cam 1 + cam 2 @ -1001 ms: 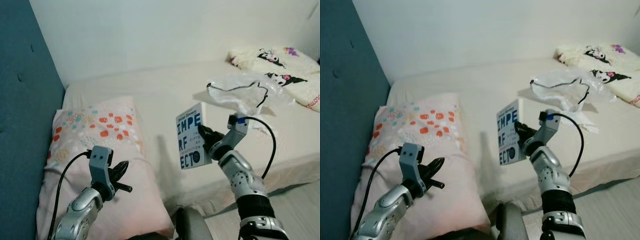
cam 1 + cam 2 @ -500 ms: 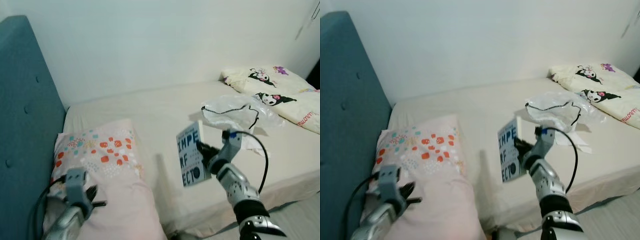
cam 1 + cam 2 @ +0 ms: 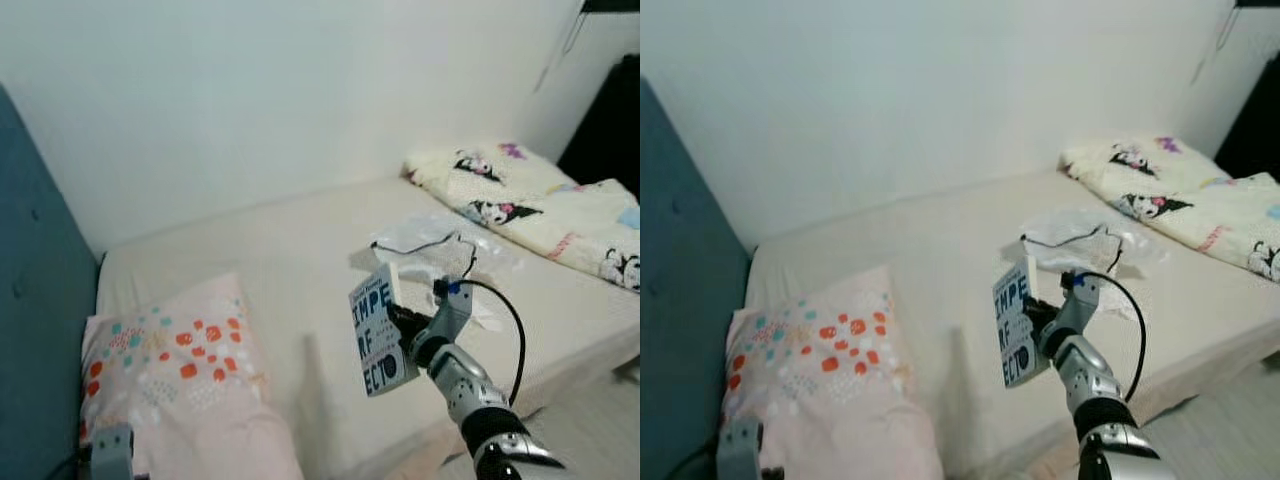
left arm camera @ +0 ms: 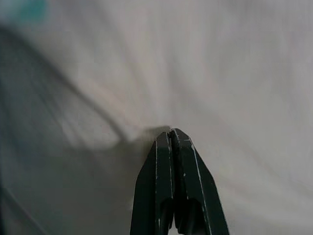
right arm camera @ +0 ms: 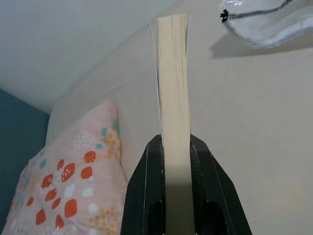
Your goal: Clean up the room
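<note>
Teal headboard (image 3: 35,300), white wall (image 3: 250,90)

Silver jointed right arm (image 3: 470,385), black looping cable (image 3: 505,320) — slim black fingers (image 5: 142,196), blue-tipped wrist block

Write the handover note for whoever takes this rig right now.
Right tool: shut on the book, held upright above the bed, clear of the mattress.
Left tool: shut, holding nothing, low over the pink patterned pillow.
On the bed: a clear plastic bag just beyond the book, and a cartoon-print blanket at the far end.
Done: book picked up.
Left: put the book away; the plastic bag is not yet cleared.
</note>
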### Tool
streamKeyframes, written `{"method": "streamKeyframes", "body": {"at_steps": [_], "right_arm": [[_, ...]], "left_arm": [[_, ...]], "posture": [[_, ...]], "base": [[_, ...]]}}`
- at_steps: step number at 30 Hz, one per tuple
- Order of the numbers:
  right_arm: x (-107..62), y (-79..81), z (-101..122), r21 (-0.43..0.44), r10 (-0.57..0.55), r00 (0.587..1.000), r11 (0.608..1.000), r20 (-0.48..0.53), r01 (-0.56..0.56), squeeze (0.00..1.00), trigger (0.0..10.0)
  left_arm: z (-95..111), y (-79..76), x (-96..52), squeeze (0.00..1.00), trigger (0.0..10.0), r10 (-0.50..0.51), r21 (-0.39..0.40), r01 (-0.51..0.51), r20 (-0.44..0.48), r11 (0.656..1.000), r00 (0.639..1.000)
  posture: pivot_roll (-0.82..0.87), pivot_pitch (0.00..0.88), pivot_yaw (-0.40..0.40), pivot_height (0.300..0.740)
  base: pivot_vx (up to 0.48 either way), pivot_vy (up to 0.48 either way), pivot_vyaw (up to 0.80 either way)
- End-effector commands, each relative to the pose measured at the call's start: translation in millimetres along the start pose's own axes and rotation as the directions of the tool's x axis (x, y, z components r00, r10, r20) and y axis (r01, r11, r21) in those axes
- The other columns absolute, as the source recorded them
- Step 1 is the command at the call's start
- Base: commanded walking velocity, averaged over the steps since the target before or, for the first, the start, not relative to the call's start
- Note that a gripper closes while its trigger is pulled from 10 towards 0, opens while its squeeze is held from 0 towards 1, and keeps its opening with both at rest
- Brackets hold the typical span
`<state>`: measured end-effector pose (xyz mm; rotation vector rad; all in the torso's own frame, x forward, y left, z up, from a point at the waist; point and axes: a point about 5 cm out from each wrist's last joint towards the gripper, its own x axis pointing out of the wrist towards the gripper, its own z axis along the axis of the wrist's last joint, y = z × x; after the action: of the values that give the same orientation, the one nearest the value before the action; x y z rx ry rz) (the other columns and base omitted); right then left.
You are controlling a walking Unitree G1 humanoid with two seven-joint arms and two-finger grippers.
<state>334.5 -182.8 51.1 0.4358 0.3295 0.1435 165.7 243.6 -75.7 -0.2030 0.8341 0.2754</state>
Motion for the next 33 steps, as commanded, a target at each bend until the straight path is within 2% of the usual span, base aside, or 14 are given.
{"method": "streamKeyframes", "body": {"at_steps": [1, 6, 11, 13, 15, 19, 20, 23, 25, 26, 30, 33], "right_arm": [[2.9, 5.1, 2, -0.023, 0.015, 1.0, 1.0, 0.007, -0.015, 0.0, 10.0], [4.0, 6.8, -4, -0.093, 0.004, 1.0, 0.996, -0.027, -0.006, 0.0, 10.0], [3.8, 5.0, -10, -0.138, -0.037, 0.998, 0.99, -0.05, 0.03, 0.0, 10.0], [1.9, 3.0, -16, -0.155, -0.049, 0.996, 0.987, -0.077, 0.037, 0.0, 10.0], [-6.0, -4.6, -37, -0.175, -0.086, 0.985, 0.983, -0.151, 0.059, 0.0, 10.0], [-12.9, -10.1, -52, -0.174, -0.118, 0.972, 0.981, -0.204, 0.082, 0.0, 10.0], [-23.1, -17.4, -72, -0.183, -0.168, 0.946, 0.976, -0.279, 0.119, 0.0, 10.0], [-27.3, -20.0, -79, -0.186, -0.187, 0.934, 0.973, -0.305, 0.134, 0.0, 10.0], [-38.3, -28.1, -95, -0.194, -0.241, 0.903, 0.964, -0.356, 0.181, 0.0, 10.0], [-38.3, -28.1, -95, -0.194, -0.241, 0.903, 0.964, -0.356, 0.181, 0.0, 10.0], [-53.8, -39.2, -111, -0.233, -0.306, 0.859, 0.946, -0.411, 0.226, 0.0, 10.0], [-64.8, -45.1, -123, -0.267, -0.341, 0.828, 0.933, -0.446, 0.24, 0.0, 10.0]], "left_arm": [[-16, -0.4, -2.8, 0.0, 10.0, 0.01, 0.008, -0.009, -0.063, 1.0, 0.998], [-32, -8.5, -5.0, 0.0, 10.0, 0.0, 0.046, 0.006, -0.132, 0.999, 0.991], [-34, -9.1, -5.0, 0.0, 10.0, 0.005, 0.051, 0.002, -0.147, 0.999, 0.989], [-35, -9.3, -5.1, 0.0, 10.0, 0.008, 0.056, 0.0, -0.154, 0.998, 0.988], [-36, -11.5, -4.6, 0.0, 10.0, 0.01, 0.062, 0.001, -0.17, 0.998, 0.985], [-37, -14.1, -4.1, 0.0, 10.0, 0.003, 0.069, 0.009, -0.182, 0.998, 0.983], [-38, -18.1, -3.9, 0.0, 10.0, -0.007, 0.084, 0.024, -0.196, 0.996, 0.981], [-39, -19.2, -4.0, 0.0, 10.0, -0.009, 0.091, 0.028, -0.202, 0.995, 0.979], [-42, -19.7, -4.9, 0.0, 10.0, -0.008, 0.116, 0.034, -0.215, 0.993, 0.977], [-42, -19.7, -4.9, 0.0, 10.0, -0.008, 0.116, 0.034, -0.215, 0.993, 0.977], [-46, -16.7, -6.8, 0.0, 10.0, -0.015, 0.184, 0.058, -0.229, 0.981, 0.973], [-50, -14.5, -8.3, 0.0, 10.0, -0.013, 0.19, 0.062, -0.248, 0.98, 0.969]], "posture": [[-0.01, 0.0, -0.033, 0.738], [-0.01, 0.0, -0.036, 0.74], [0.0, 0.0, -0.04, 0.74], [0.0, 0.0, -0.043, 0.74], [0.0, 0.0, -0.05, 0.74], [0.0, 0.0, -0.05, 0.74], [0.0, 0.0, -0.058, 0.74], [0.0, 0.0, -0.058, 0.74], [0.0, 0.0, -0.057, 0.74], [0.0, 0.0, -0.057, 0.74], [0.01, 0.0, -0.059, 0.74], [0.01, 0.0, -0.061, 0.74]], "base": [[0.0, 0.0, 0.0], [0.0, 0.0, 0.0], [0.0, 0.0, 0.0], [0.0, 0.0, 0.0], [0.0, 0.0, 0.0], [-0.212, 0.0, 0.0], [-0.458, 0.0, 0.0], [-0.458, 0.0, 0.0], [-0.383, 0.0, 0.0], [-0.307, 0.0, 0.0], [0.0, 0.0, 0.0], [0.0, -0.129, 0.0]]}}
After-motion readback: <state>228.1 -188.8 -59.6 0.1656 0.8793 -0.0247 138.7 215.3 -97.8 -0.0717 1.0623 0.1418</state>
